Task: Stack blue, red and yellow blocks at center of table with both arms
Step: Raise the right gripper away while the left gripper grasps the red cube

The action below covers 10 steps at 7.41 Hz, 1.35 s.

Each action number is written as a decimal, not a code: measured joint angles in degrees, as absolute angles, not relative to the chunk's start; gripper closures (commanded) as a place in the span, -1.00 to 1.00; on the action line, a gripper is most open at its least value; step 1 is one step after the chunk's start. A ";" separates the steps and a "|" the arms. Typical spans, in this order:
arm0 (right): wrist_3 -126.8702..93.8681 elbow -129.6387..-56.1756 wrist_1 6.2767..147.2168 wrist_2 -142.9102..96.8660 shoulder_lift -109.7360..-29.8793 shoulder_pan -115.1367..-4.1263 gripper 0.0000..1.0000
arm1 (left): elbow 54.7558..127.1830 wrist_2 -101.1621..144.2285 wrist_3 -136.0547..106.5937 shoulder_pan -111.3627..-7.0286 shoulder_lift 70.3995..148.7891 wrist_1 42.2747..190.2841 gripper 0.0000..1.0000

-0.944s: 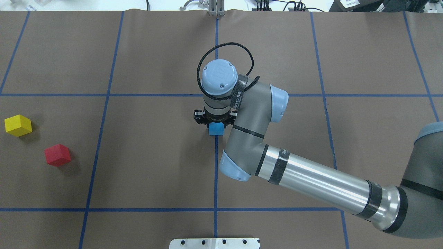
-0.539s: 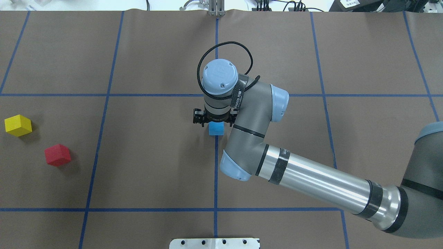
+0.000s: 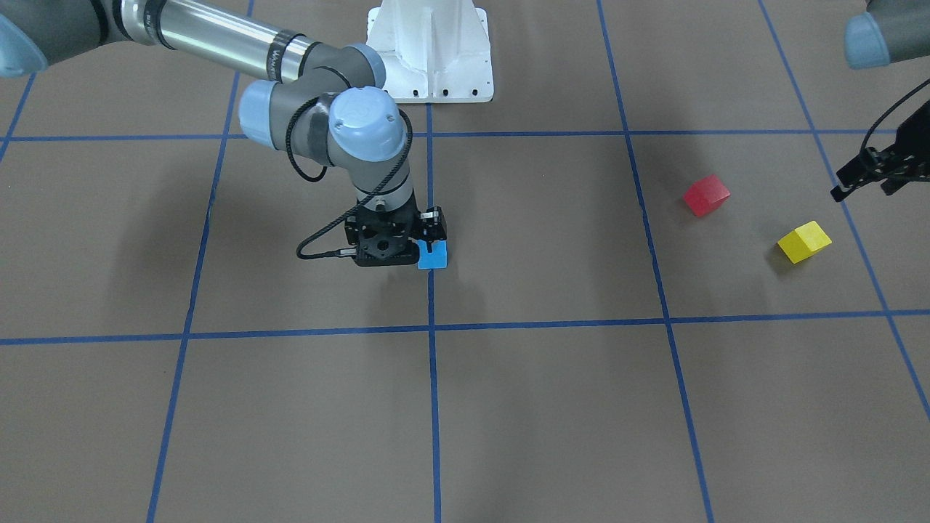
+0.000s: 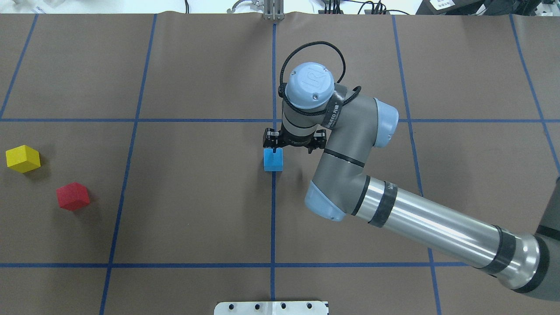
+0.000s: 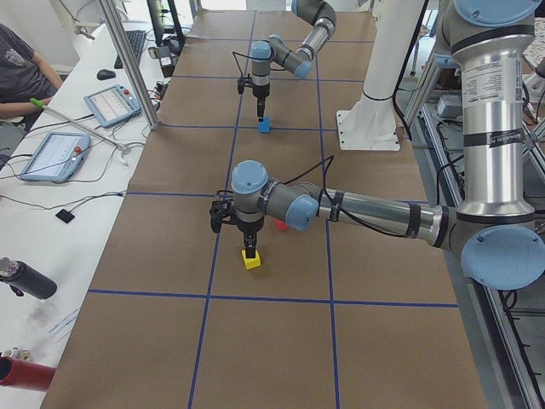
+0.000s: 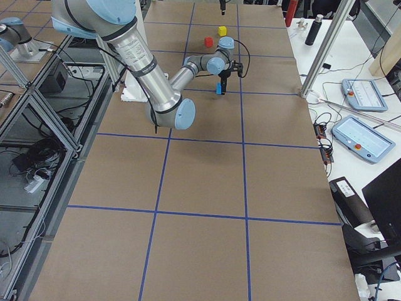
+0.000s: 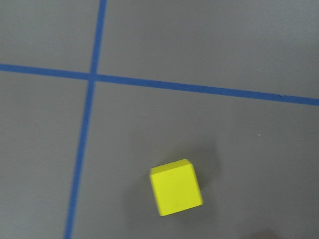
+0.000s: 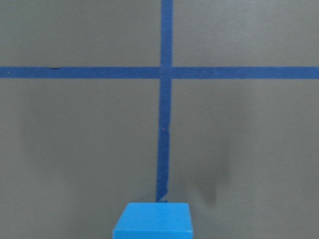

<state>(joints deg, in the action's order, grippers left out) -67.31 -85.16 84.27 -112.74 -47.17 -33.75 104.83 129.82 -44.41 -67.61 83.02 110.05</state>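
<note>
Blue block (image 4: pixel 273 159) is sitting at desk (image 4: pixel 197 210) centre, right pincer (image 4: pixel 294 146) spread beside it, red block (image 4: pixel 73 196) and yellow block (image 4: pixel 22 158) lying unstacked.

Brown paper (image 4: pixel 197 197) gridded with blue tape lines (image 4: pixel 273 218) covers the table. On the white side desk (image 5: pixel 51 239), seen from the left end, a tablet (image 5: pixel 111 104) lies at ten o'clock, a second tablet (image 5: pixel 53 155) at nine, and a black bottle (image 5: pixel 25 279) at eight.
</note>
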 measured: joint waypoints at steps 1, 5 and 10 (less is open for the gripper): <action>-67.06 -89.75 84.06 -113.35 -51.82 -34.97 -1.00 | 105.14 128.21 -53.11 -63.04 83.06 112.85 -1.00; -62.63 -99.01 83.83 -117.78 -63.46 -40.99 -1.00 | 108.68 120.59 -77.16 -47.21 83.03 115.80 -1.00; -65.20 -101.75 83.87 -116.29 -68.68 -42.42 -1.00 | 108.40 116.38 -80.52 -41.44 82.79 116.00 -1.00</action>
<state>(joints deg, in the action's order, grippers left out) -65.20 -101.75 83.87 -116.29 -68.68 -42.42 108.40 116.38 -80.52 -41.44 82.79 116.00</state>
